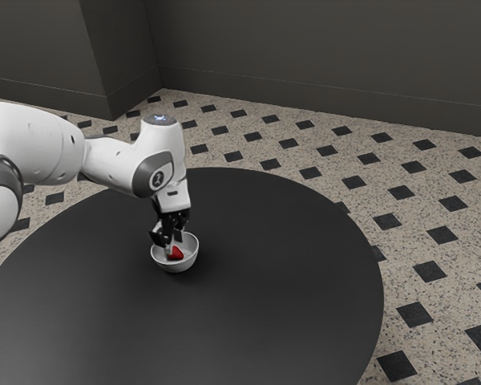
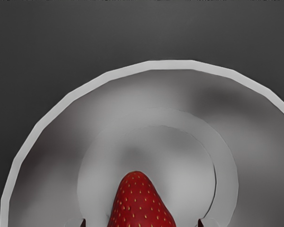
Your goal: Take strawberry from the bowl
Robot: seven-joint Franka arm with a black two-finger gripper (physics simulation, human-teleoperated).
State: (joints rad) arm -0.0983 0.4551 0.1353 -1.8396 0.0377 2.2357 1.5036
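Grasp step in hand: fingers (image 1: pixel 168 245) reach down into white bowl (image 1: pixel 179 266) on dark round desk (image 1: pixel 280 265), standing open to either side of strawberry (image 2: pixel 138 203), gap visible at each flank. Strawberry lies inside bowl. Next move calls for squeezing fruit evenly, then straight lift past rim. Arm (image 1: pixel 115 163) bears round emblem (image 1: pixel 158 179) like Bluetooth sign, plus small bluish mark (image 1: pixel 159 118) on top; no readable words.

The hand (image 1: pixel 173 243) reaches into the bowl (image 1: pixel 188 258), at the strawberry (image 1: pixel 176 254).
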